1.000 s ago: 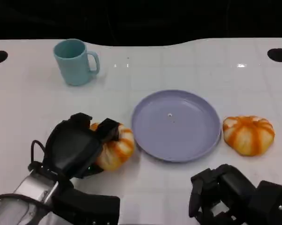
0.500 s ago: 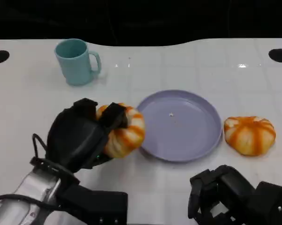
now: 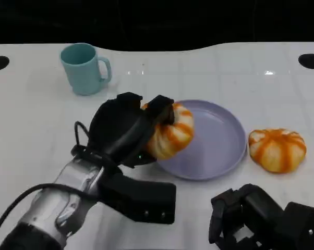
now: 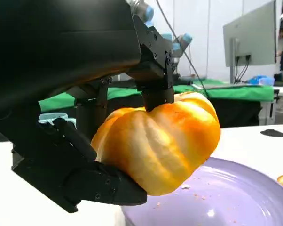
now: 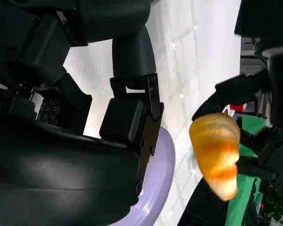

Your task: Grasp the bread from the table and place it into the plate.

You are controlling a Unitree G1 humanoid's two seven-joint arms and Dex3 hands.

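Held bread (image 3: 170,133) over plate (image 3: 219,151) left rim.

white table (image 3: 37,125) | dark backdrop | green-covered benches (image 4: 235,92) | monitor (image 4: 249,35)

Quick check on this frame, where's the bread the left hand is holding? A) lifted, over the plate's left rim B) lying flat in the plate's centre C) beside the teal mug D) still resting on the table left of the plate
A: the left hand grips the bread off the table, above the left rim of the plate; in the left wrist view it hangs clear above the plate's surface.
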